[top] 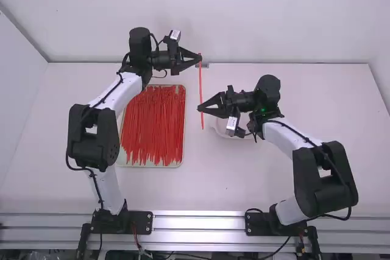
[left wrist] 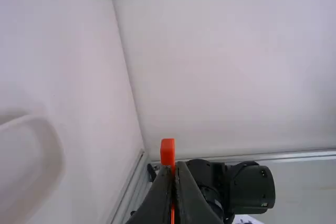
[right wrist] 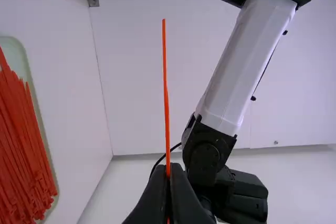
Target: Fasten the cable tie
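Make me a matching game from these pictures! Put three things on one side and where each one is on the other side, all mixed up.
Things:
1. left gripper
2. right gripper
3. pile of cable ties

Places:
A. lying in the tray
B. shut on the single cable tie at its head end
C. shut on that same tie farther along its strap

Pairs: 1-B, 2-C, 3-A
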You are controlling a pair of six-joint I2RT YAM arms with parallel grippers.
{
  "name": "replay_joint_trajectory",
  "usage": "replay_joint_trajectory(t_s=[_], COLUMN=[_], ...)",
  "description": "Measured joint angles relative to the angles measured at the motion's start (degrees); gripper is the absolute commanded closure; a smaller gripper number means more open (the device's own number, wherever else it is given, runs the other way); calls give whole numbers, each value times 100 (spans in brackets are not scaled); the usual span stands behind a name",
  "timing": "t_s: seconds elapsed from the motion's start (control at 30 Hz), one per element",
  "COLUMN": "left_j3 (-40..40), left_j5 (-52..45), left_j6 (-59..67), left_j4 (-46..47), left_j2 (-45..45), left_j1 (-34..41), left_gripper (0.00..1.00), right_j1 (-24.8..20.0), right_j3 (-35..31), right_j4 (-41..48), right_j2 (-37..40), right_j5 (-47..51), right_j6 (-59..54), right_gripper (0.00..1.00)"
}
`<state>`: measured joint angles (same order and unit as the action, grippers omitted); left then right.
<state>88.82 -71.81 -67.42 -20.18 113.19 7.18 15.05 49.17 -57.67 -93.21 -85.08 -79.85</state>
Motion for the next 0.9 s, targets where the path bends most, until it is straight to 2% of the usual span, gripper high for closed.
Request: replay_joint_trajectory(t_s=[0.17,0.57,0.9], left_j3=[0,-2,-2], left_j5=[-2,2,0], left_j6=[0,151,297], left_j4=[4,2,22], left_j2=[2,2,2], left_j1=[0,2,7], left_gripper=[98,98,98], right_j1=[0,-42,122], right_j3=[0,0,0], right_j4=[-4,-39,280], right_j2=[0,0,0], right_j5=[-7,525,684], right_j6=[409,3042,3381], right_gripper=[100,100,100])
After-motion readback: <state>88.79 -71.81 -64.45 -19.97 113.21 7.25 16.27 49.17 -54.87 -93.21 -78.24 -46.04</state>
